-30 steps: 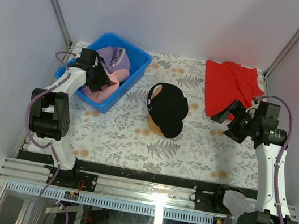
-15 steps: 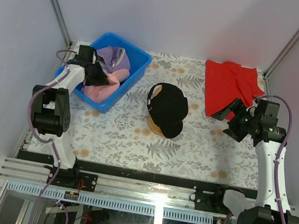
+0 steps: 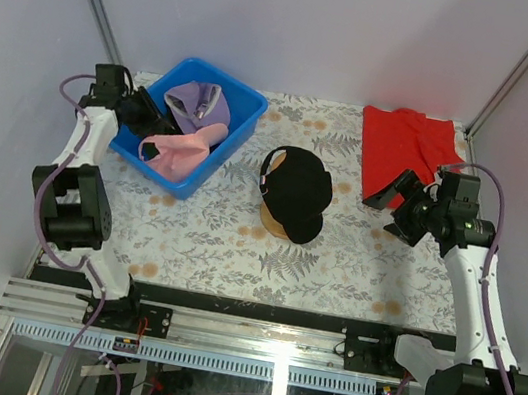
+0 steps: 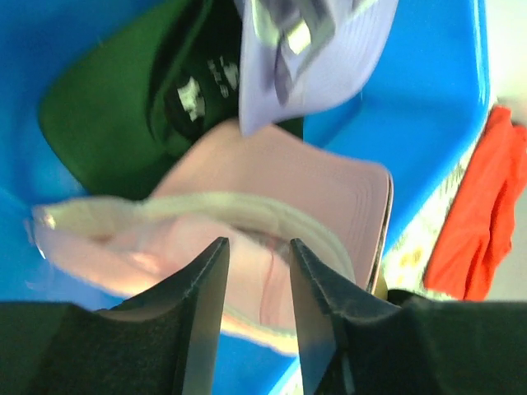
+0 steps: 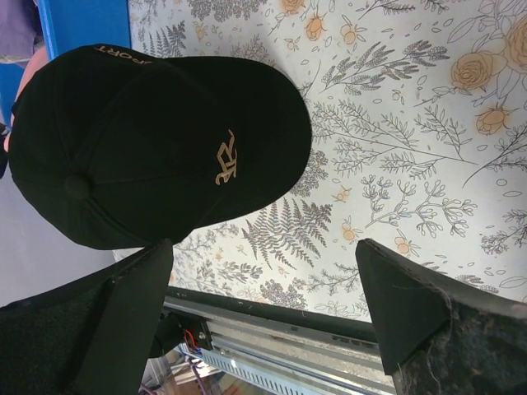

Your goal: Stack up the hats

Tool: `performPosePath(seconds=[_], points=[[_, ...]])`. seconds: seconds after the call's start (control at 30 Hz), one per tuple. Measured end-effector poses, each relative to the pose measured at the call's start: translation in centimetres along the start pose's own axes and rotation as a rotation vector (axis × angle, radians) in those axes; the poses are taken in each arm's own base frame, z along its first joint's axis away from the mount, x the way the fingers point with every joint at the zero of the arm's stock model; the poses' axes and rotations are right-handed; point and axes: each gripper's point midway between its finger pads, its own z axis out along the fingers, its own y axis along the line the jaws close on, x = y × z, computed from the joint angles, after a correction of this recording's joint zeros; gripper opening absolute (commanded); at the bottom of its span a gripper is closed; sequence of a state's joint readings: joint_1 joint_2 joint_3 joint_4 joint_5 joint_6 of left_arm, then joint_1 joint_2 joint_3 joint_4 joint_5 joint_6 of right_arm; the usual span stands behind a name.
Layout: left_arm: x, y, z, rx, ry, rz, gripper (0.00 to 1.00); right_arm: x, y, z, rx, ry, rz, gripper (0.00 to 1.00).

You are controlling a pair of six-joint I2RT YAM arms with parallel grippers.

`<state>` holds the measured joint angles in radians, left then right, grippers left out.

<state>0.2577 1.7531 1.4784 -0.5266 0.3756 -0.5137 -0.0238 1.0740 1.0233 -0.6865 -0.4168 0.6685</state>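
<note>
The blue plastic bin holds three of the hats. From above, only the lavender cap and the pink cap show clearly in it. The left wrist camera also reveals a dark green cap with white lettering, partly under them. The left gripper hangs at the bin's left wall, fingers narrowly apart at the pink cap's rim; whether they pinch it cannot be told. Right of the bin, the black cap sits on a tan cap. Its gold emblem shows only in the right wrist view. Farther right of the bin hangs the right gripper, spread wide and holding nothing. Behind it lies the crumpled red cloth.
</note>
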Motion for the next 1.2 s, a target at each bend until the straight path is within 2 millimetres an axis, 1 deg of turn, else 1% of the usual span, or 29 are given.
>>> performPosePath(seconds=[0.07, 0.17, 0.27, 0.3, 0.4, 0.47, 0.57, 0.63, 0.7, 0.77, 0.83, 0.9, 0.97, 1.03, 1.1, 1.2], points=[[2.1, -0.3, -0.9, 0.021, 0.039, 0.008, 0.41, 0.2, 0.0, 0.2, 0.008, 0.006, -0.007, 0.99], [4.4, -1.6, -3.2, 0.069, 0.053, 0.055, 0.43, 0.4, 0.0, 0.3, 0.017, 0.007, -0.014, 1.0], [5.5, -3.4, -5.8, 0.121, 0.023, 0.125, 0.47, 0.5, -0.1, 0.4, 0.026, 0.008, -0.025, 1.0], [5.8, -4.1, -7.0, 0.143, 0.003, 0.155, 0.48, 0.5, -0.1, 0.5, 0.027, 0.011, -0.028, 0.99], [6.1, -5.7, -9.1, 0.185, -0.039, 0.22, 0.49, 0.8, -0.1, 0.7, 0.029, 0.023, -0.038, 0.99], [6.0, -6.0, -9.8, 0.196, -0.057, 0.247, 0.5, 0.9, -0.1, 0.7, 0.03, 0.028, -0.041, 1.0], [6.1, -5.8, -9.7, 0.188, -0.064, 0.287, 0.52, 1.0, -0.1, 0.6, 0.028, 0.031, -0.052, 1.0], [6.4, -5.3, -9.2, 0.168, -0.058, 0.319, 0.58, 1.1, -0.1, 0.6, 0.027, 0.03, -0.061, 0.99], [6.8, -5.0, -8.6, 0.148, -0.051, 0.349, 0.6, 1.2, -0.1, 0.4, 0.026, 0.029, -0.07, 0.99], [7.5, -4.9, -8.0, 0.127, -0.042, 0.376, 0.6, 1.3, -0.1, 0.1, 0.025, 0.028, -0.079, 1.0], [8.2, -5.3, -7.7, 0.119, -0.037, 0.399, 0.63, 1.4, -0.2, -0.1, 0.025, 0.029, -0.087, 0.99], [9.1, -5.8, -7.4, 0.109, -0.035, 0.421, 0.64, 1.5, -0.2, -0.2, 0.025, 0.028, -0.093, 0.99], [10.2, -5.9, -7.2, 0.096, -0.025, 0.434, 0.64, 1.5, -0.2, -0.2, 0.025, 0.029, -0.098, 1.0], [11.5, -5.7, -6.9, 0.077, -0.011, 0.448, 0.65, 1.5, -0.2, -0.2, 0.025, 0.03, -0.101, 1.0], [12.3, -5.3, -6.7, 0.055, -0.002, 0.461, 0.65, 1.5, -0.2, -0.2, 0.025, 0.031, -0.104, 1.0], [12.7, -4.8, -6.4, 0.022, -0.003, 0.474, 0.65, 1.5, -0.2, -0.2, 0.022, 0.031, -0.104, 1.0]])
